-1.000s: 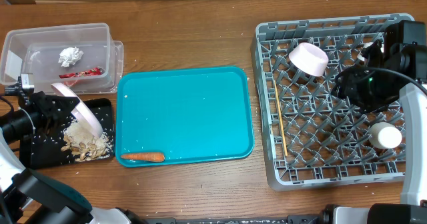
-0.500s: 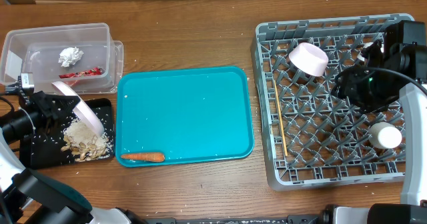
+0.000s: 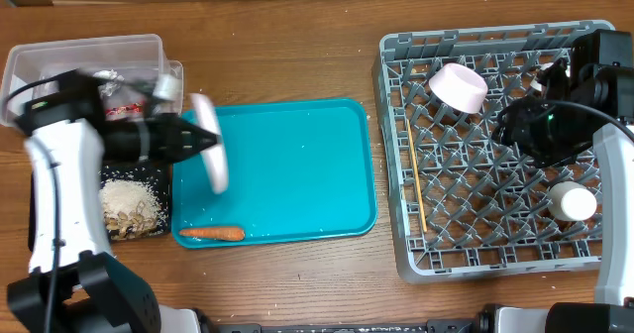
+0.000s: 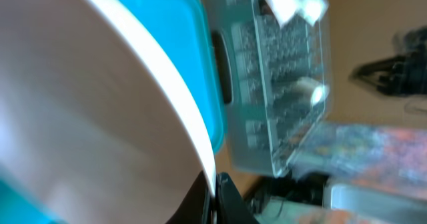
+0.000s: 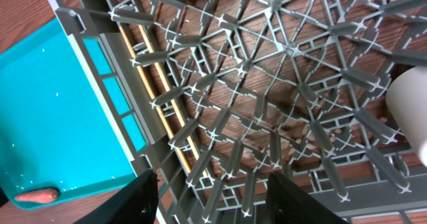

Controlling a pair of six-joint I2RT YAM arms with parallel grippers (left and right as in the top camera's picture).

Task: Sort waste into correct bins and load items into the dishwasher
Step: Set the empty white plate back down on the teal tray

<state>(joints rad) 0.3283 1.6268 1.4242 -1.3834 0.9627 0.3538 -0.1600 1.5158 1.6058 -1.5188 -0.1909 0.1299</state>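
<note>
The clear tub (image 3: 89,44) holds the red wrapper (image 3: 125,109), partly hidden by the left arm crossing over it. The black tray (image 3: 165,209) carries rice (image 3: 129,192) and nuts (image 3: 123,222). On the teal tray (image 3: 297,165) the carrot (image 3: 211,233) lies along its near edge. The left gripper (image 3: 195,141) clamps the white plate (image 3: 210,157), blurred and tilted on edge above the teal tray's left side. The dish rack (image 3: 475,244) holds one bowl (image 3: 458,86), a second bowl (image 3: 573,201) and the chopsticks (image 3: 417,189) near its left wall. The right gripper (image 5: 217,197) hangs over the rack, jaws wide and empty.
</note>
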